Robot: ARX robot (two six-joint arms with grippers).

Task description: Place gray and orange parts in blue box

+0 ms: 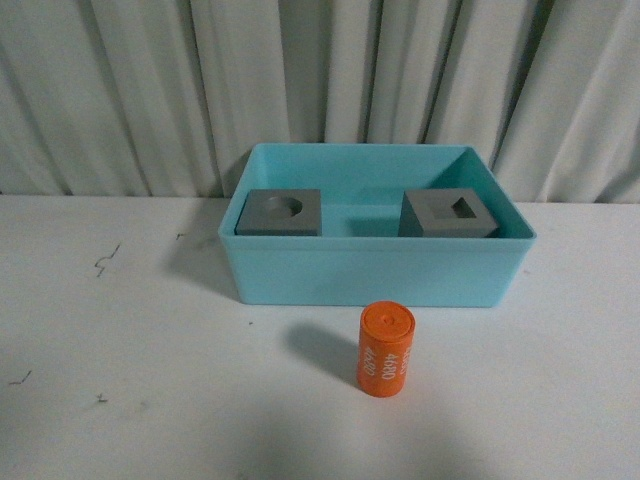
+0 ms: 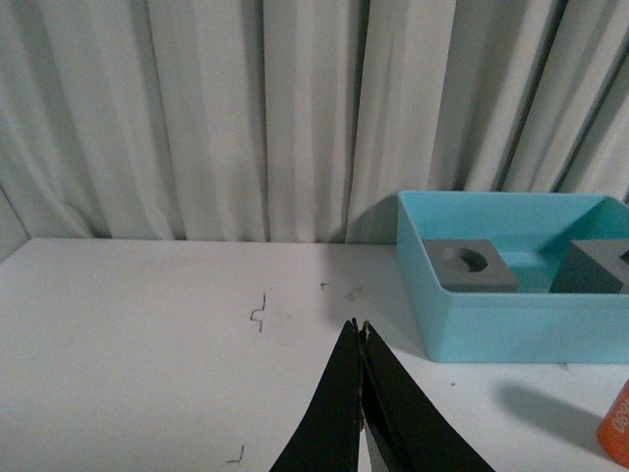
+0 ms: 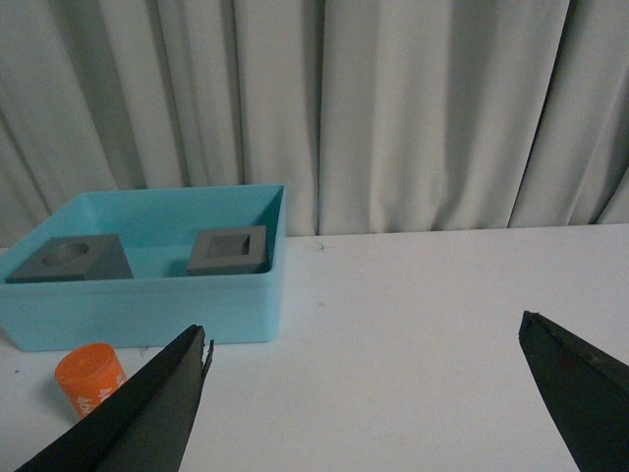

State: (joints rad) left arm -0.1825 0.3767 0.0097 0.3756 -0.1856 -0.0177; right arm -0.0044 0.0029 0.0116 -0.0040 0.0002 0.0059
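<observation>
Cylinder (image 1: 385,350) (orange) reads "4680" in white.

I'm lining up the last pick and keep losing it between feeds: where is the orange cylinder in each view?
Front view: the orange cylinder stands upright just in front of the blue box.
Left wrist view: only a sliver of it, cut by the picture's edge, outside the box.
Right wrist view: top and side show, before the box's near wall.
Shared landmark: the blue box.

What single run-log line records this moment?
box: round-hole cube, square-hole cube inside | orange cylinder: upright, outside box | left gripper: shut | right gripper: open
</observation>
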